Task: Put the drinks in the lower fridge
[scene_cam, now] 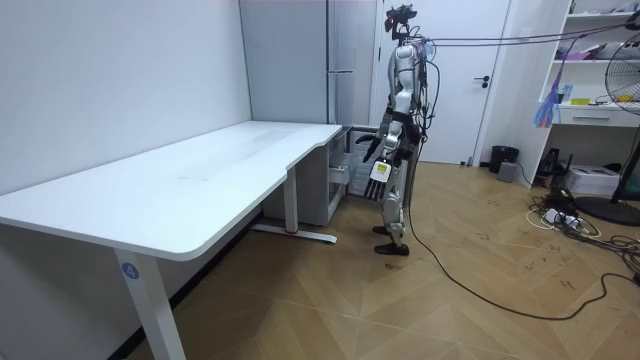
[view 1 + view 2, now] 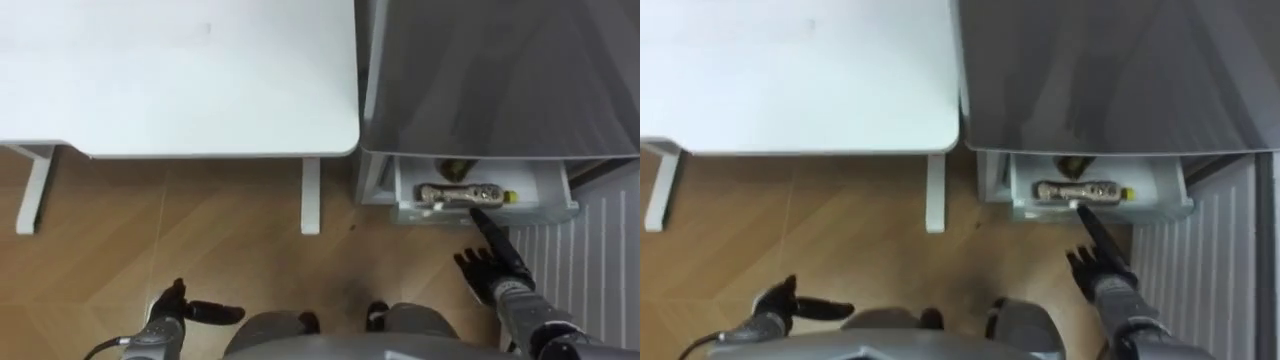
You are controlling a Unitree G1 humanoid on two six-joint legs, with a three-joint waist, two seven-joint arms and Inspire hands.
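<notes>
The robot beside the fridge (image 1: 350,100) has a slim silver-grey trunk and limbs with dark joints, a dark head and black feet. The left hand (image 2: 172,306) and right hand (image 2: 495,270) have black fingers (image 2: 489,233) on grey forearms. Thin ropes leave its shoulders, and a dark cable trails away from the fridge.
</notes>
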